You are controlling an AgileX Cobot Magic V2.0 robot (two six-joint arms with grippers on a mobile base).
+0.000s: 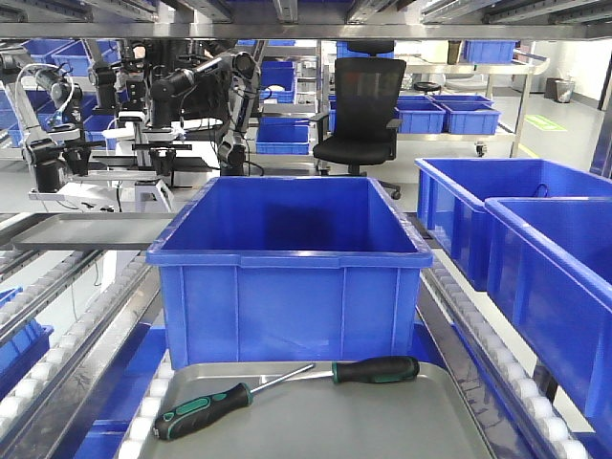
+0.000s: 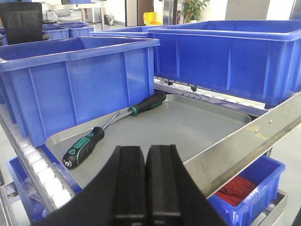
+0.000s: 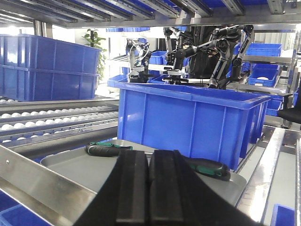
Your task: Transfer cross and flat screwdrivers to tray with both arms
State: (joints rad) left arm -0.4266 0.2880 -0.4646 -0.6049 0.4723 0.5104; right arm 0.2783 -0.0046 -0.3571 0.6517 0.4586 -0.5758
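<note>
Two screwdrivers with black and green handles lie in the grey metal tray [image 1: 382,426]. One screwdriver [image 1: 206,409] lies at the tray's left, the other screwdriver [image 1: 375,370] at its far right, their shafts meeting near the middle. Both show in the left wrist view [image 2: 83,147] [image 2: 146,103] on the tray [image 2: 188,125], and in the right wrist view [image 3: 107,149] [image 3: 209,167]. My left gripper [image 2: 146,153] is shut and empty, back from the tray's near edge. My right gripper [image 3: 148,157] is shut and empty, also off the tray. Neither gripper shows in the front view.
A large blue bin [image 1: 287,263] stands just behind the tray. Two more blue bins [image 1: 535,239] stand to the right. Roller rails [image 1: 57,354] run along both sides. A lower blue box holds red parts [image 2: 242,187]. Other robot arms [image 1: 172,96] and a black chair [image 1: 361,120] stand behind.
</note>
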